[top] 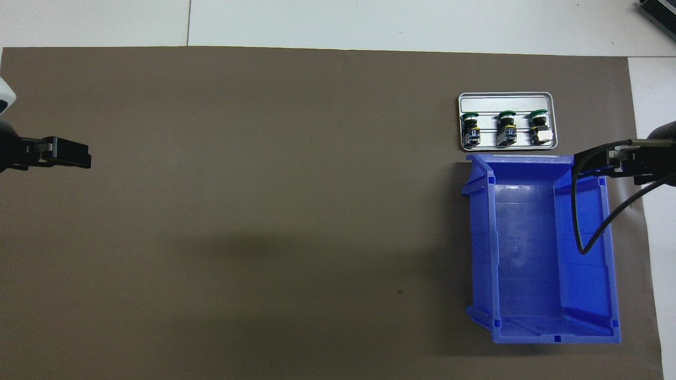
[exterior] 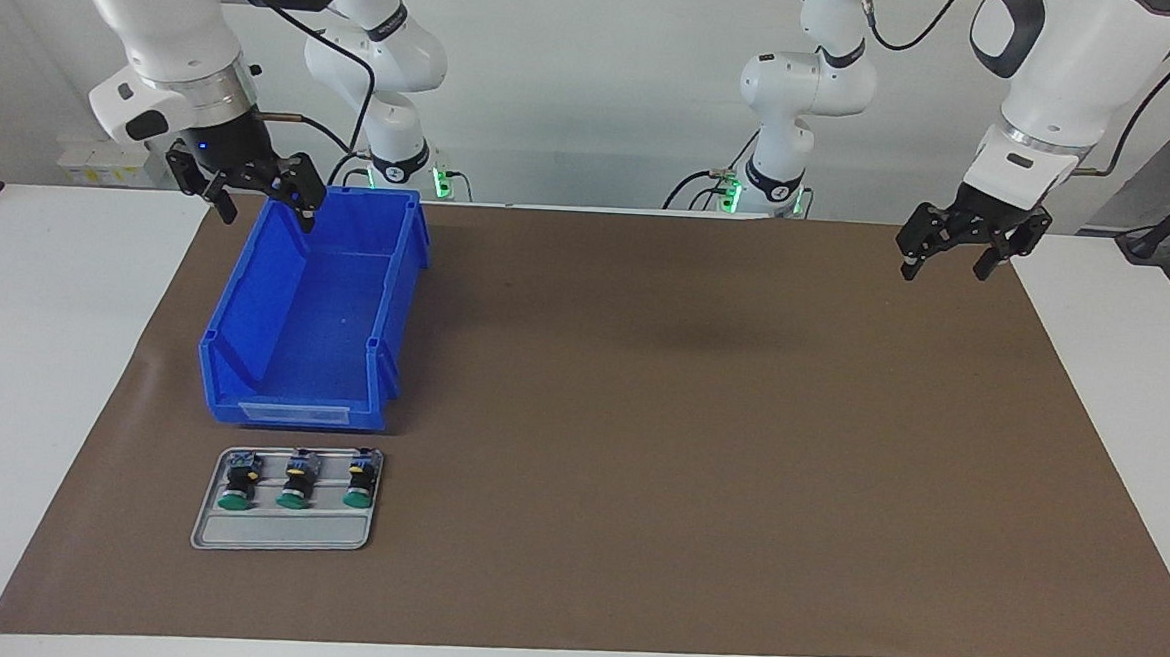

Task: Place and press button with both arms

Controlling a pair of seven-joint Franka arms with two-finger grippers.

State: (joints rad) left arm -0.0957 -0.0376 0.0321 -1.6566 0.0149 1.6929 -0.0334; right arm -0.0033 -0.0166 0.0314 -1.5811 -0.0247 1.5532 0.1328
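worktop: white, mostly covered by a brown mat
bin: big blue one, sitting empty on the mat toward the right arm's end
tray: small grey one, just beside the bin, farther from the robots
buttons: three green-capped ones lying side by side in the tray, untouched
right hand: up over the bin's rim, wide open, holding nothing
left hand: hanging over the mat's other end, also wide open, empty
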